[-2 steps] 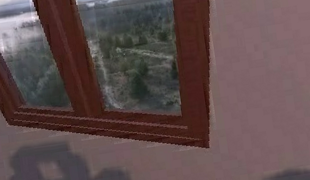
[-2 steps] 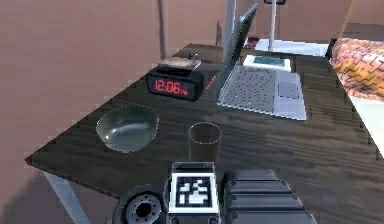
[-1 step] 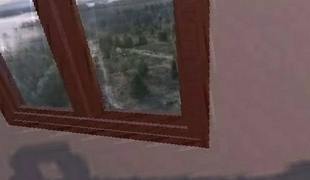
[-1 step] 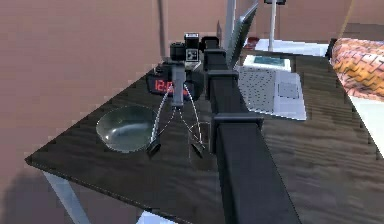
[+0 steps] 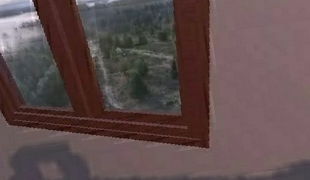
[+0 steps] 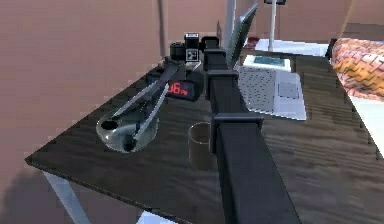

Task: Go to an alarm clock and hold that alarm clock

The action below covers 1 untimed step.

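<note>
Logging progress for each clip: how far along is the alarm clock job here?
Done: the approach. The robot's arm reaches across the dark table to the alarm clock with red digits. In hand: the grasp. The hand shows by the clock, which seems to rest on the table, so I cannot tell whether it holds anything. Left: lifting the clock clear of the table.

A bedroom in a home is indicated: a dark desk [image 6: 80,150] carrying an open laptop [image 6: 268,88] and a red-digit alarm clock [image 6: 180,90] is seen next to a bed [image 6: 362,62] with a patterned orange cover, and a red-framed window [image 5: 98,61] onto wooded hills is set in a pink wall [image 5: 270,62].
</note>
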Motion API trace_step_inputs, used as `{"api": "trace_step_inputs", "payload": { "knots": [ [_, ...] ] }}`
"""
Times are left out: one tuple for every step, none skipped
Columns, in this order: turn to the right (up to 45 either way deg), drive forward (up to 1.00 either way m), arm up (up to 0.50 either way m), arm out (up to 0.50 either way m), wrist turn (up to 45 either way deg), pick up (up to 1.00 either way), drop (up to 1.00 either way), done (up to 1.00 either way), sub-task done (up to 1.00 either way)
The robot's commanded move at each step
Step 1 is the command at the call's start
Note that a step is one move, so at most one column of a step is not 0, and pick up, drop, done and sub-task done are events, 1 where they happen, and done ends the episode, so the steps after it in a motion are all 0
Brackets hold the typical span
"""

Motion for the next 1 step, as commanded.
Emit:
{"api": "trace_step_inputs", "payload": {
  "knots": [
    [0.0, 0.00, 0.00, 0.00, 45.0, 0.00, 0.00, 0.00, 0.00]
  ]
}}
